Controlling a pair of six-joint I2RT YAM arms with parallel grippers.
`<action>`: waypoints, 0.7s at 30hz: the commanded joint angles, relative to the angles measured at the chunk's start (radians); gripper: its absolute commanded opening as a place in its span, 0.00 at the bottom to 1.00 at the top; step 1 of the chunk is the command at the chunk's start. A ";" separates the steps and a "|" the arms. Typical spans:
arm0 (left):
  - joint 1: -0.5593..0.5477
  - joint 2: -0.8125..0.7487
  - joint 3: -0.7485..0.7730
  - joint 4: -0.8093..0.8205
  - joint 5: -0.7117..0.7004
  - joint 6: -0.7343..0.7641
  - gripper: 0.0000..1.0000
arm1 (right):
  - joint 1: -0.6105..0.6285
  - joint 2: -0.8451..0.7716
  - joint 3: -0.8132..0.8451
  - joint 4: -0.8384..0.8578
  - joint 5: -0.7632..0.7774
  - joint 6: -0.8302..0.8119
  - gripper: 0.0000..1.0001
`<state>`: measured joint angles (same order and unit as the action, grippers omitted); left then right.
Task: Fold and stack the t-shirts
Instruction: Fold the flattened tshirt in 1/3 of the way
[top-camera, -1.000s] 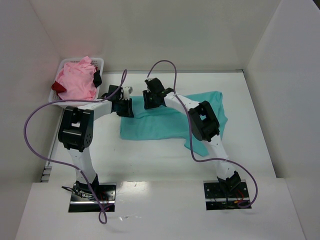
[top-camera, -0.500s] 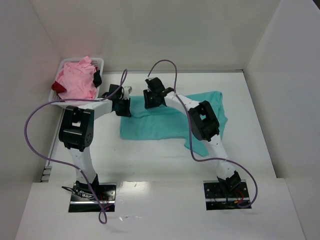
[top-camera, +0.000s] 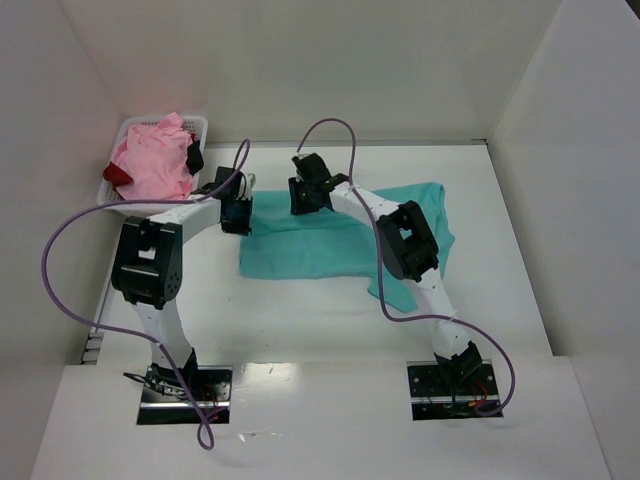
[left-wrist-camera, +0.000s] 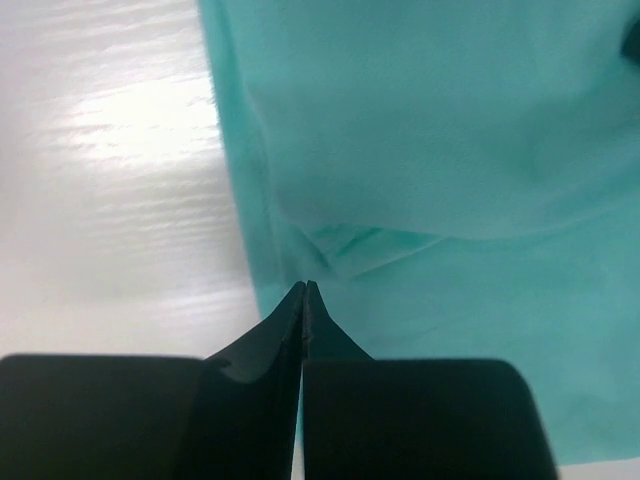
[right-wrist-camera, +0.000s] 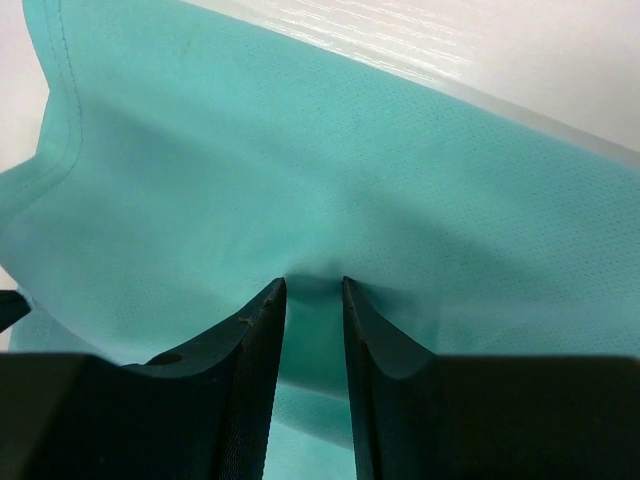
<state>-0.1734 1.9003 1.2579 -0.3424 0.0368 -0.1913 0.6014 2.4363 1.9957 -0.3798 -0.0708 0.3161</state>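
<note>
Much of the teal shirt (top-camera: 320, 250) is hidden: the right arm lies across its right half in the overhead view, and both wrist cameras see only patches of cloth that run off the frame. Four shirts can be counted, along with one white basket (top-camera: 197, 124) and two arms. The teal shirt is spread flat and wide on the white table (top-camera: 300, 320), a smooth, finely pitted knit with a stitched hem. The left gripper (left-wrist-camera: 305, 290) has its jaws pressed together on the shirt's left edge, and a small fold of cloth runs up to the tips. Bare table lies just left of those jaws, and cloth stretches ahead and to their right. The right gripper (right-wrist-camera: 313, 282) holds its jaws a slim gap apart, tips dug into the fabric and a low ridge of teal humped between them. The hemmed border curves off to their left and a strip of table shows beyond. Well to the left of both grippers, the pink shirt (top-camera: 150, 160) is heaped in the basket. It covers all but a corner of the dark red shirt (top-camera: 116, 175).
</note>
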 joint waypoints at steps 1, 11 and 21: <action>0.005 -0.056 -0.017 -0.050 -0.066 -0.023 0.02 | -0.018 0.038 0.029 -0.022 0.028 -0.012 0.35; 0.023 -0.066 -0.026 -0.060 -0.118 -0.057 0.02 | -0.028 0.038 0.029 -0.022 0.028 -0.012 0.34; 0.023 -0.090 0.031 0.049 0.066 -0.077 0.47 | -0.028 0.038 0.029 -0.022 0.028 -0.012 0.34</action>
<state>-0.1543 1.8576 1.2404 -0.3580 0.0338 -0.2501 0.5903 2.4424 2.0033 -0.3771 -0.0704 0.3161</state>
